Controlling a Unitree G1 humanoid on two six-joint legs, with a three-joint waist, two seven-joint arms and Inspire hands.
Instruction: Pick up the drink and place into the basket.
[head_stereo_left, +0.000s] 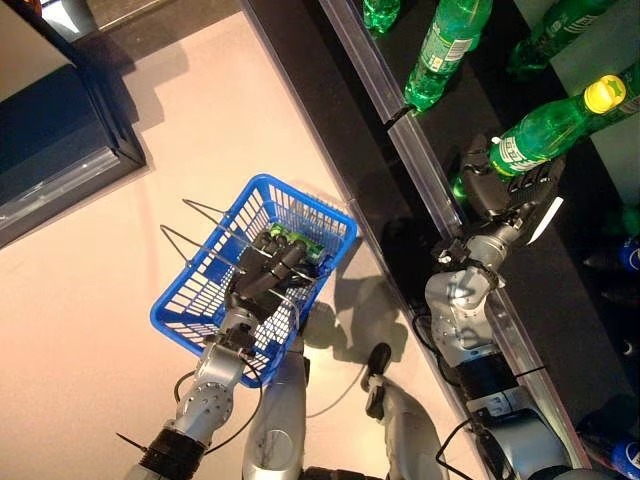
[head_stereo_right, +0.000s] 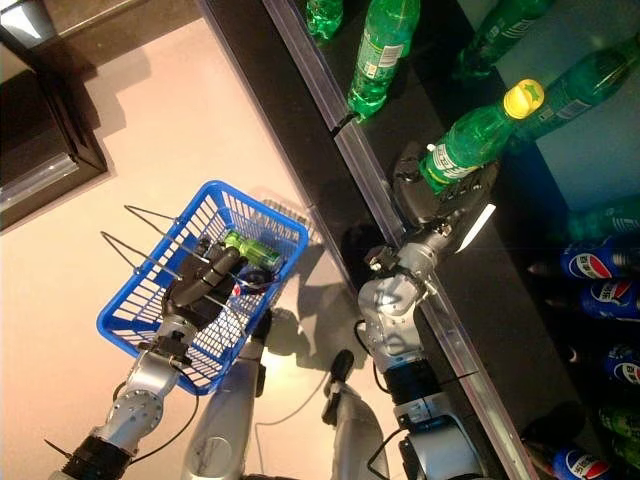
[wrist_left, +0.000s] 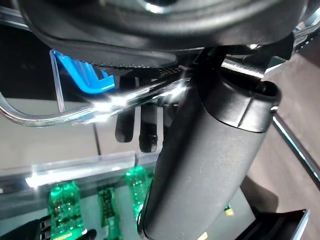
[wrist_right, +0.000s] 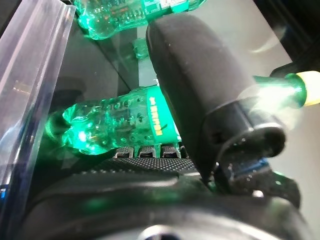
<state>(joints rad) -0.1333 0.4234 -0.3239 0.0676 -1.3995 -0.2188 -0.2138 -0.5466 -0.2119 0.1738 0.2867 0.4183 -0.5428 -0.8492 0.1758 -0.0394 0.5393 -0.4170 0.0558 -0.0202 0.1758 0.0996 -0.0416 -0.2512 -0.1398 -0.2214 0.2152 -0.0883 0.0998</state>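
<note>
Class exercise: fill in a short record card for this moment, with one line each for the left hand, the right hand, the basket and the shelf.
left hand: left hand curled round the wire handle of the blue basket
right hand: right hand open around a green bottle with a yellow cap, at the shelf
basket: holds a green item, off the floor
shelf: shelf carries more green bottles

I am standing in what is looking like a shop aisle, facing a dark display shelf (head_stereo_left: 560, 290) edged with a clear price rail (head_stereo_left: 400, 120). Rows of green drink bottles (head_stereo_left: 445, 45) are standing on it, and blue-labelled bottles (head_stereo_right: 600, 265) are showing further along. I am carrying a blue wire-handled shopping basket (head_stereo_left: 190, 310) over a pale, smooth floor (head_stereo_left: 90, 300).
</note>
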